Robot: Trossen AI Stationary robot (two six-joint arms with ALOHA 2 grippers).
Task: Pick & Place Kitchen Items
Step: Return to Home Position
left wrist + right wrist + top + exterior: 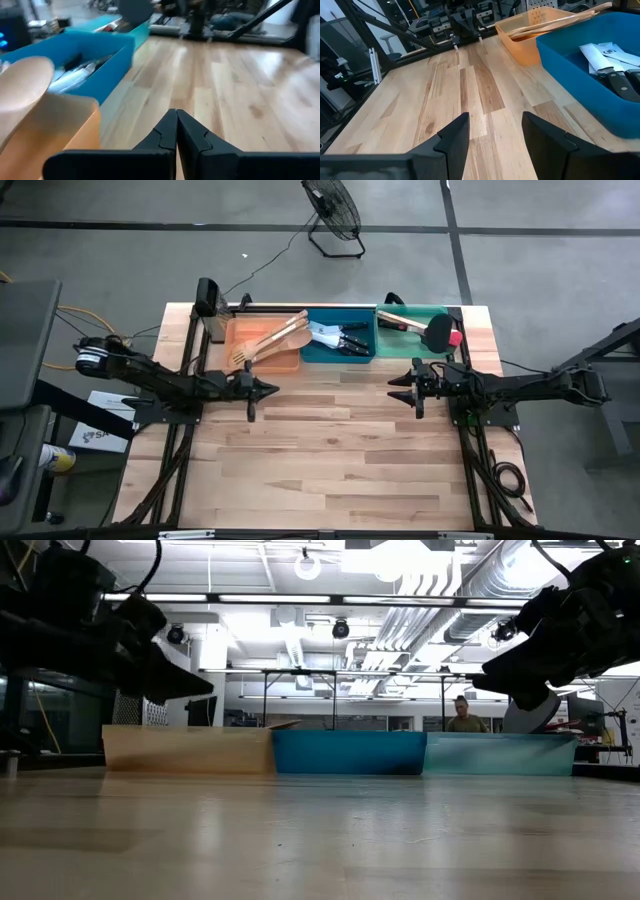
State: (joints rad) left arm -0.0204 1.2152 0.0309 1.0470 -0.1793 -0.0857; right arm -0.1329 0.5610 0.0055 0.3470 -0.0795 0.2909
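Pale wooden utensils (268, 342) lie in the orange bin (240, 330), their handles leaning on its far right rim. Black-handled knives (338, 337) lie in the blue bin (337, 355). A black-headed turner (432, 331) lies in the green bin (420, 312). My left gripper (274, 389) hangs shut and empty above the table, just near of the orange bin. My right gripper (393, 386) hangs open and empty near of the green bin; its fingers (451, 141) stand apart over bare wood.
The three bins stand side by side along the table's far edge. Bare wood (330, 450) spreads between and near of the two arms. A black post (208, 297) stands at the far left corner. A person (461, 716) shows in the room beyond.
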